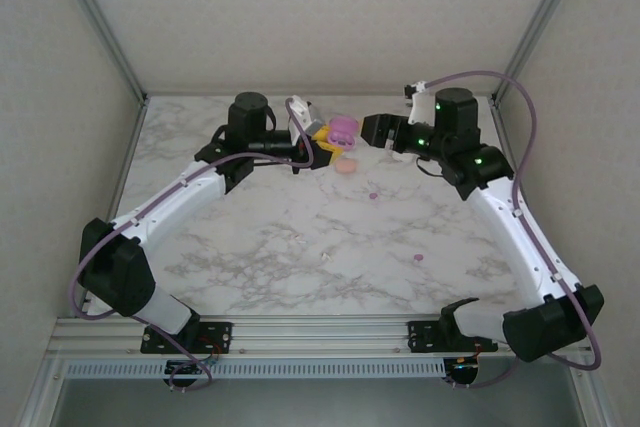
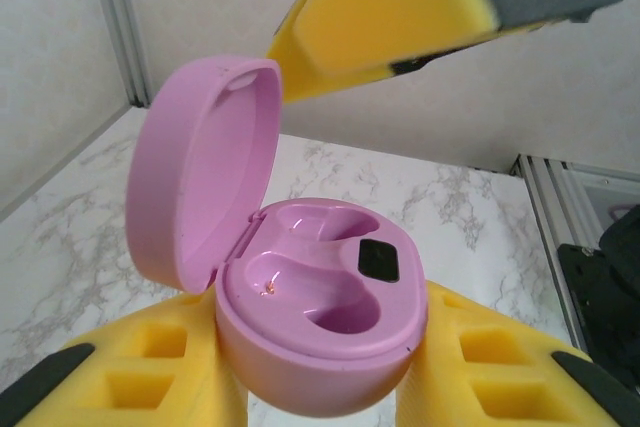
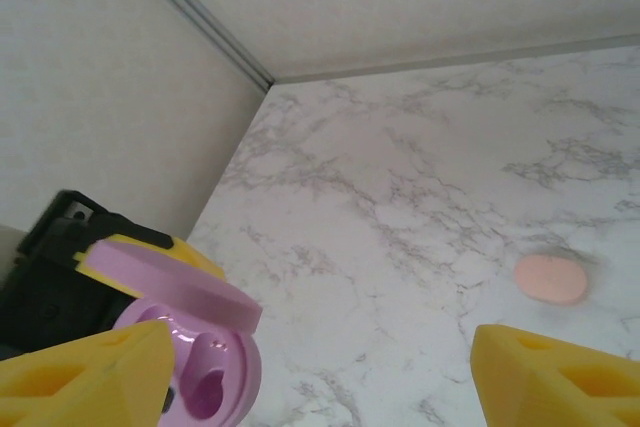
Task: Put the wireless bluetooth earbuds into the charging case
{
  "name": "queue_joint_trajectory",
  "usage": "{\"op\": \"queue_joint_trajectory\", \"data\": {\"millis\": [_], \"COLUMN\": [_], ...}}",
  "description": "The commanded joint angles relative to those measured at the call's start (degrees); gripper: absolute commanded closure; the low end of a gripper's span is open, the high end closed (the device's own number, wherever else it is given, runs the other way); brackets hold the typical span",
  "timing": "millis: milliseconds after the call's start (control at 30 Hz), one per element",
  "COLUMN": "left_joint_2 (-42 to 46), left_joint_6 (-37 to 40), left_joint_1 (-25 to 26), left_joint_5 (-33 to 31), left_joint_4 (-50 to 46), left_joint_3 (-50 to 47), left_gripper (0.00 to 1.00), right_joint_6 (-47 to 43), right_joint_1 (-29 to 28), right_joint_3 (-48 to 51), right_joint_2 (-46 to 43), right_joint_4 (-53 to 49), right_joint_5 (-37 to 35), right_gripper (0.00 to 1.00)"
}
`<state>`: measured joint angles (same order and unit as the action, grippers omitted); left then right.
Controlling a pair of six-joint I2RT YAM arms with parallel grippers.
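The left tool [image 1: 320,139] clamps a purple charging case [image 2: 320,347] above the far middle of the marble table [image 1: 250,247], its lid [image 2: 200,177] swung open and both wells bare. The right tool [image 3: 322,352] hangs just right of it, spread wide and gripping nothing, one yellow finger [image 2: 390,17] above the case. A peach-orange oval [image 1: 346,167] lies on the table just near of the case. One purple earbud [image 1: 373,194] lies loose near the oval, and a second purple earbud [image 1: 419,259] lies nearer and further right
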<state>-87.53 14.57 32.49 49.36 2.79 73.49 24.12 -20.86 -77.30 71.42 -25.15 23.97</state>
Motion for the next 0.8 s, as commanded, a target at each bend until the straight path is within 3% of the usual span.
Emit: {"op": "queue_joint_trajectory", "data": {"millis": [0, 200, 400, 600, 767], "left_joint_2": [2.2, 2.7, 4.5, 6.7, 8.4], "left_joint_6": [-3.8, -7.6, -10.2, -10.9, -10.3], "left_joint_1": [-0.1, -0.7, -1.0, -1.0, -1.0], "left_joint_5": [-1.7, -3.2, -5.8, -7.5, -7.9], "left_joint_4": [6.2, 11.5, 16.0, 16.9, 15.4], "left_joint_3": [-1.9, -3.8, -7.1, -9.1, -9.7], "left_gripper": [0.76, 0.76, 0.77, 0.77, 0.77], "right_joint_6": [0.5, 1.7, 3.5, -0.8, 3.1], "right_joint_1": [1.1, 4.5, 10.8, 10.9, 10.9], "right_joint_3": [-0.6, 0.1, 3.5, 7.6, 11.4], "right_joint_2": [-4.1, -5.4, 0.4, 10.2, 12.4], "right_joint_4": [-1.4, -8.2, -17.4, -21.8, -25.9], "right_joint_5": [-1.5, -7.3, -6.3, -5.0, -13.0], "right_gripper": [0.21, 0.27, 0.4, 0.54, 0.58]}}
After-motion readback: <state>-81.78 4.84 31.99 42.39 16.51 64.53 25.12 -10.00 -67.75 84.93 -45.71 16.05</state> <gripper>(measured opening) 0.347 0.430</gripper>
